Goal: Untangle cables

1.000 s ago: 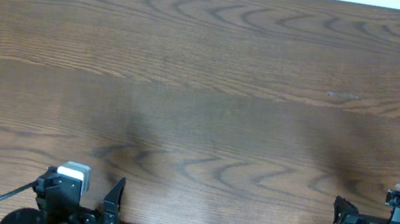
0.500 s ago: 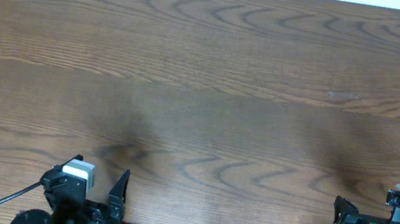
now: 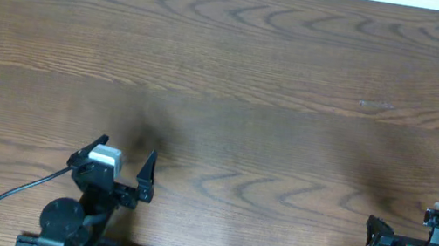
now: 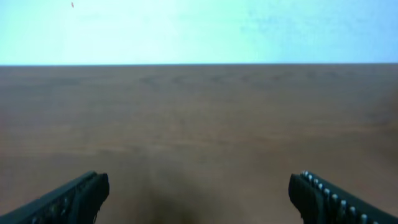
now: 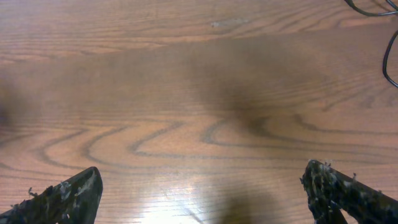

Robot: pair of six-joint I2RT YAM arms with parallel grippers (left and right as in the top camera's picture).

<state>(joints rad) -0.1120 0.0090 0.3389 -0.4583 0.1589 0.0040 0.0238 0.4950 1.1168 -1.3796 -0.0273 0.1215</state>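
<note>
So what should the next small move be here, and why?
Probably reach the right hand forward and rightward, toward the thin black cable at the table's right edge. That hand is open and empty.

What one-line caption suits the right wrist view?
Open right gripper above wooden table; thin black cord at frame's right edge.
</note>
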